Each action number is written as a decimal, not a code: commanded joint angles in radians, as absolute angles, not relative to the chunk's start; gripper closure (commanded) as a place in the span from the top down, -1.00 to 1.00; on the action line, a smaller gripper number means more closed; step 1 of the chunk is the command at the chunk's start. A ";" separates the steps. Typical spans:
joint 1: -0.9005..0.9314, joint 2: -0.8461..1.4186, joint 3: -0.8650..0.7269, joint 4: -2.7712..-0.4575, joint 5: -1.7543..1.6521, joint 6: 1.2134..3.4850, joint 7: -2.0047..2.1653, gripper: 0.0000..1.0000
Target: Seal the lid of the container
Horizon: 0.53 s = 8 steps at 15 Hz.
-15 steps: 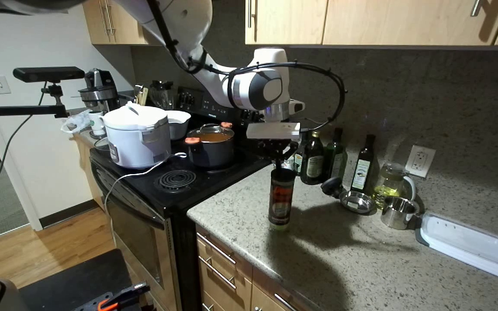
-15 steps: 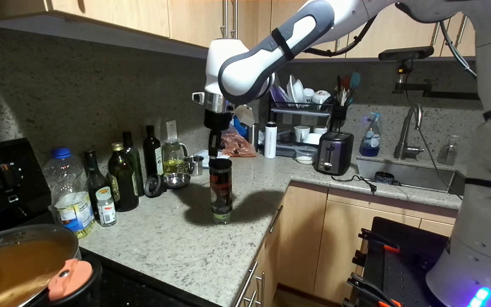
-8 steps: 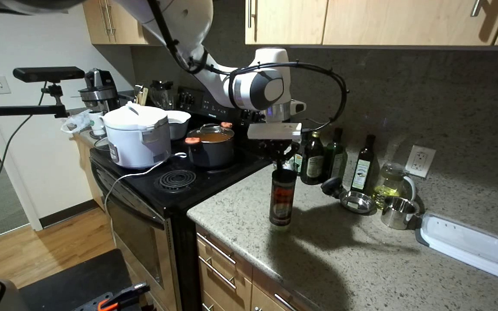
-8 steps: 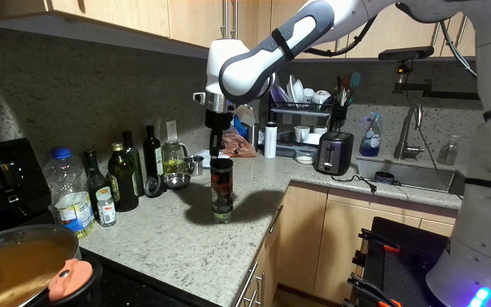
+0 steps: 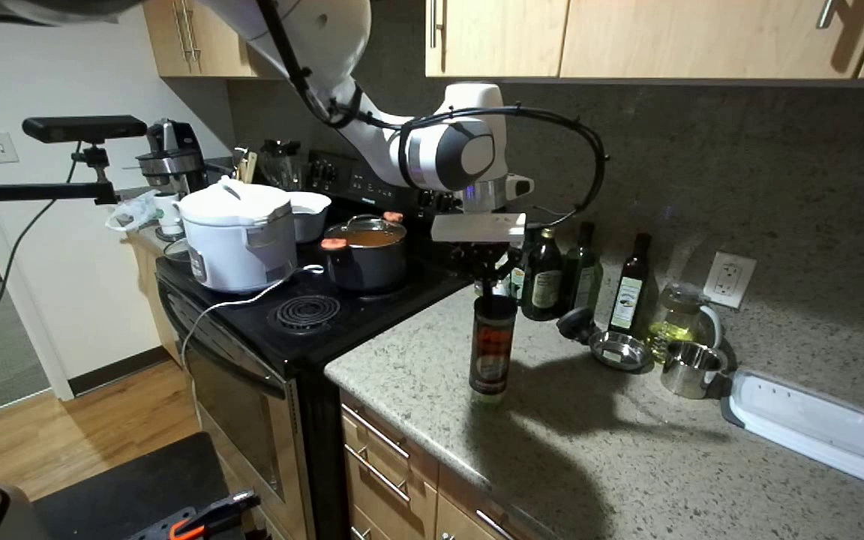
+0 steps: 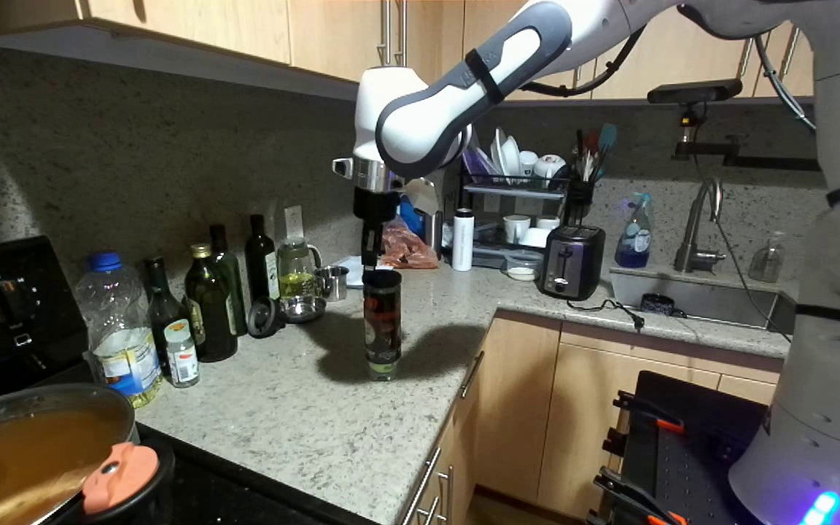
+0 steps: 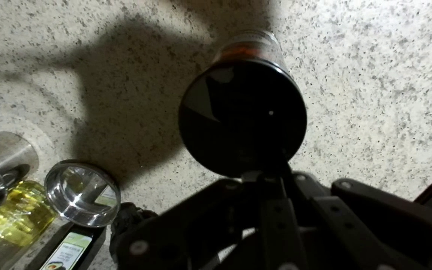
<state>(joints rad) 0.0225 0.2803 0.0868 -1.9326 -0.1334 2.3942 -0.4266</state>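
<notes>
Container (image 5: 491, 352) stands upright on the countertop (image 5: 627, 487), the gripper (image 5: 487, 290) pointing down above, fingers together. In an exterior view a steel cup (image 5: 683, 379) stands at the container's three o'clock. The lid (image 7: 238, 127) tops the container, fingertips at its six o'clock rim in the wrist view.

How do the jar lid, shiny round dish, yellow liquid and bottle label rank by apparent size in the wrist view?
Largest to smallest:
1. The jar lid, probably enlarged by nearness.
2. The shiny round dish and the yellow liquid: too alike to rank.
3. The bottle label, judging its visible part; the picture's edge cuts it.
</notes>
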 commanded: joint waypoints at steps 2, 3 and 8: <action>0.016 0.318 0.071 -1.947 -0.150 2.351 -0.418 -1.00; 0.014 0.318 0.069 -1.949 -0.148 2.348 -0.419 -1.00; 0.006 0.319 0.058 -1.956 -0.153 2.343 -0.410 -1.00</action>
<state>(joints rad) 0.0158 0.2794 0.0752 -1.9287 -0.1333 2.3745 -0.4259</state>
